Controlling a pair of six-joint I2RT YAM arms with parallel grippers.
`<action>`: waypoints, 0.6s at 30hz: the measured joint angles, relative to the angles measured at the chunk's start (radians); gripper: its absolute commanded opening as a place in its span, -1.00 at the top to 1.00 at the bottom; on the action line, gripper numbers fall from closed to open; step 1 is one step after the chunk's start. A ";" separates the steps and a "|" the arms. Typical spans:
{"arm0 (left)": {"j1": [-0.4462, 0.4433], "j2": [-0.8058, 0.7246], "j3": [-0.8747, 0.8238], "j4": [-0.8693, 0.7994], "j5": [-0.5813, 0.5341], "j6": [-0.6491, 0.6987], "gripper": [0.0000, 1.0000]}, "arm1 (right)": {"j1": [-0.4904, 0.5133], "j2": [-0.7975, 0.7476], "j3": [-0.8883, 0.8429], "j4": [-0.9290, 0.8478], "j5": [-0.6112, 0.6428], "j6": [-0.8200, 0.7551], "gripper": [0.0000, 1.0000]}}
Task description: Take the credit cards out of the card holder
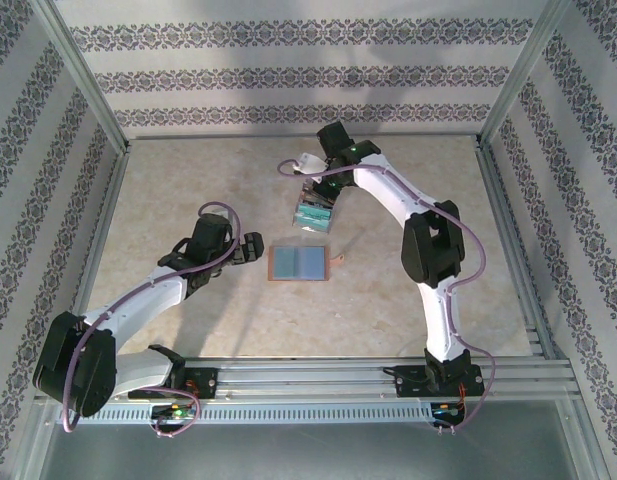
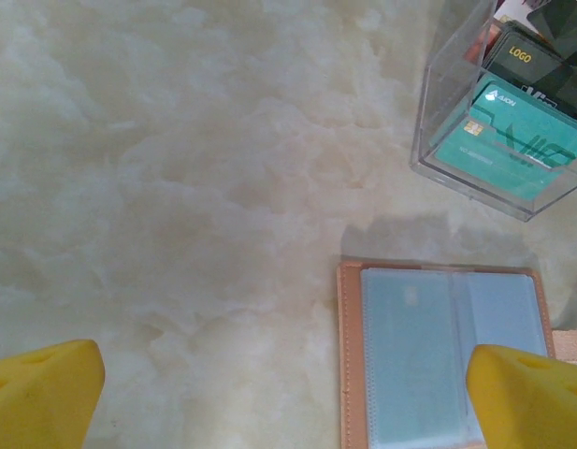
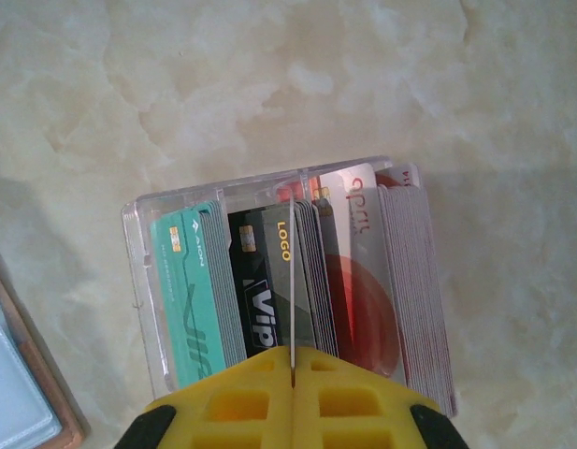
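The card holder (image 1: pixel 300 263) lies open and flat at the table's middle, brown-rimmed with two blue-grey pocket panels (image 2: pixel 428 355). Just beyond it stands a clear plastic box (image 1: pixel 313 213) packed with upright credit cards (image 3: pixel 190 290): teal, black, grey and white-red. My right gripper (image 3: pixel 293 360) hangs over that box, shut on a thin card (image 3: pixel 293 281) seen edge-on among the black and grey ones. My left gripper (image 2: pixel 288 398) is open just left of the holder, and its right fingertip (image 2: pixel 531 398) overlaps the holder's right panel. I cannot tell whether the pockets hold cards.
The marble-patterned tabletop (image 1: pixel 188 180) is bare to the left and far side. Patterned walls and metal frame rails (image 1: pixel 508 230) enclose the table. The holder's small brown tab (image 1: pixel 338 262) points right, toward the right arm.
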 measured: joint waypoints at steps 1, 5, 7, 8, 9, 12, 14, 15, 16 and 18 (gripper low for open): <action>0.004 0.000 0.000 0.000 0.002 0.000 -0.99 | 0.000 0.008 0.008 -0.007 -0.001 -0.001 0.97; 0.017 0.000 -0.002 -0.002 0.005 0.000 -0.99 | -0.007 0.036 0.043 -0.033 -0.006 -0.005 0.96; 0.024 0.000 -0.002 -0.003 0.007 0.000 -0.99 | -0.011 0.047 0.057 -0.043 -0.007 -0.008 0.96; 0.026 0.000 -0.002 -0.004 0.008 0.000 -0.99 | -0.013 0.053 0.063 -0.047 -0.007 -0.011 0.96; 0.028 0.000 -0.002 -0.004 0.011 0.000 -0.99 | -0.015 0.056 0.068 -0.051 -0.008 -0.013 0.96; 0.031 0.000 -0.003 -0.003 0.013 0.000 -0.99 | -0.019 0.071 0.086 -0.067 -0.014 -0.019 0.94; 0.034 -0.001 -0.006 -0.003 0.019 -0.001 -0.99 | -0.019 0.077 0.096 -0.078 -0.015 -0.022 0.88; 0.035 -0.001 -0.008 -0.003 0.022 -0.003 -0.99 | -0.019 0.080 0.100 -0.084 -0.014 -0.023 0.87; 0.037 -0.001 -0.009 -0.004 0.023 -0.003 -0.99 | -0.019 0.083 0.105 -0.089 -0.014 -0.023 0.85; 0.039 -0.001 -0.010 -0.004 0.027 -0.004 -0.99 | -0.020 0.088 0.111 -0.096 -0.014 -0.023 0.71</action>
